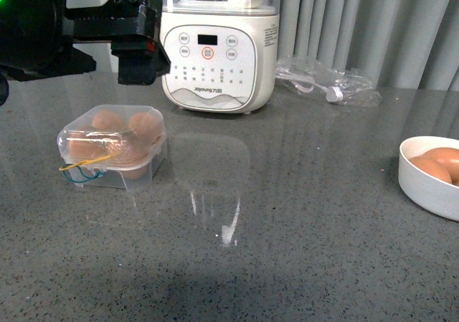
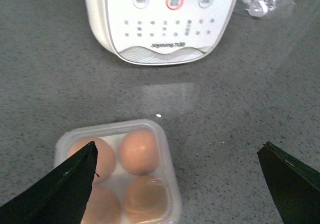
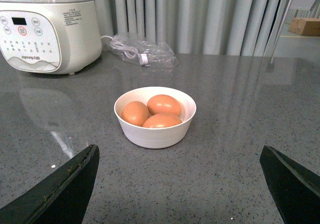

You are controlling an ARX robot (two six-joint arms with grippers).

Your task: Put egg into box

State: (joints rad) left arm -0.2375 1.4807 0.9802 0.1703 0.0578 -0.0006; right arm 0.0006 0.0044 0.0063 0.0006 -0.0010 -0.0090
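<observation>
the left gripper (image 2: 177, 184) is hanging spread wide and empty, with the small clear plastic egg box (image 2: 117, 171) directly beneath it, lid down over four brown eggs. the right gripper (image 3: 180, 184), also gaping and empty, is facing the round white bowl (image 3: 155, 134) of eggs. any retreat should be rising straight, avoiding the lid. the speckled grey countertop (image 1: 301, 214) is reflecting the white blender base (image 1: 219, 57) beyond.

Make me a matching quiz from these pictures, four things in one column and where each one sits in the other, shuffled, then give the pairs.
Things:
1. egg box
2. white bowl
3. Joyoung blender
4. clear plastic bag

Places:
A. back of the counter, right of the blender
B. right edge of the front view, holding eggs
C. below the left hand, four eggs inside
D. back centre, against the curtain

Pairs: 1-C, 2-B, 3-D, 4-A
</observation>
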